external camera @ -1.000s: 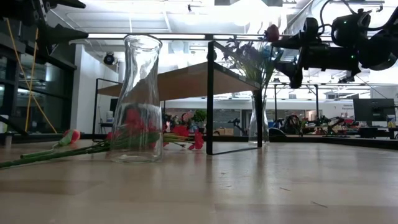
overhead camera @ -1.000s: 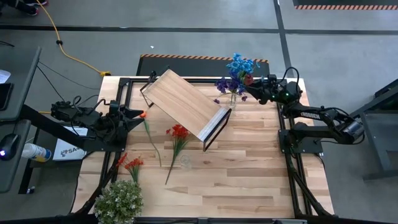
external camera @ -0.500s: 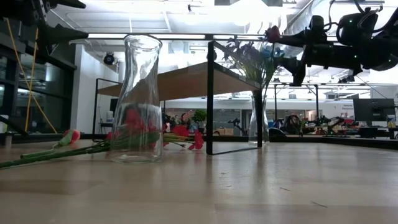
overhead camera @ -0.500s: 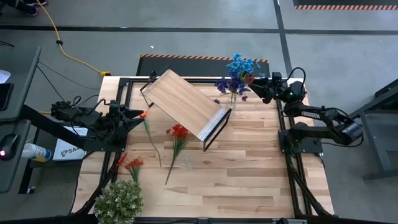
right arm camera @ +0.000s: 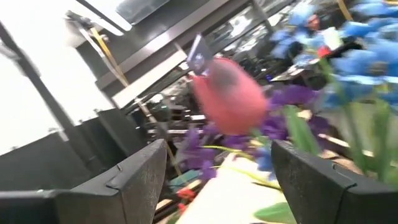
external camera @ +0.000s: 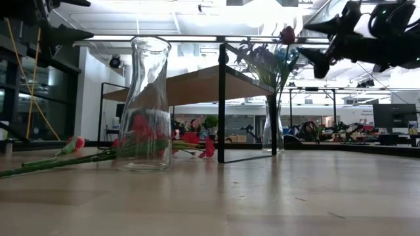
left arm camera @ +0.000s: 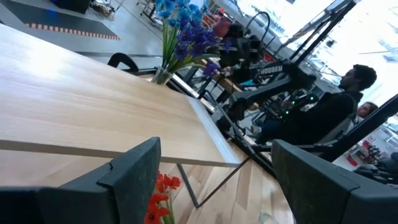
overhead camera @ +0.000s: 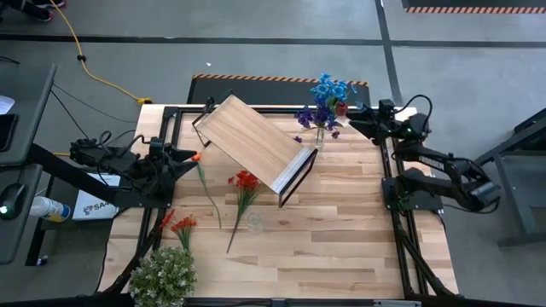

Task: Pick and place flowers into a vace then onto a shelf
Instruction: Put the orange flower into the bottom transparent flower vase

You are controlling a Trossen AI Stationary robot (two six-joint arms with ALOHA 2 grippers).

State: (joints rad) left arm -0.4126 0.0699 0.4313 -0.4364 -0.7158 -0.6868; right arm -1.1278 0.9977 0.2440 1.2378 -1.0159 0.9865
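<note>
Robotics lab: rows of arm rigs (external camera: 328, 131)

Blue, purple and one red bloom (overhead camera: 325, 101) bunched upright in a clear glass vase (overhead camera: 319, 135), at the far right of the table, just beside the shelf's pale end. Red stems (overhead camera: 245, 189) flat on the planks near the shelf's near edge; orange ones (overhead camera: 177, 225) and a single pink-tipped stalk (overhead camera: 203, 181) flat, further left. Shelf (overhead camera: 253, 146): light wood board on black frame, standing skewed at the table's far middle.
</note>
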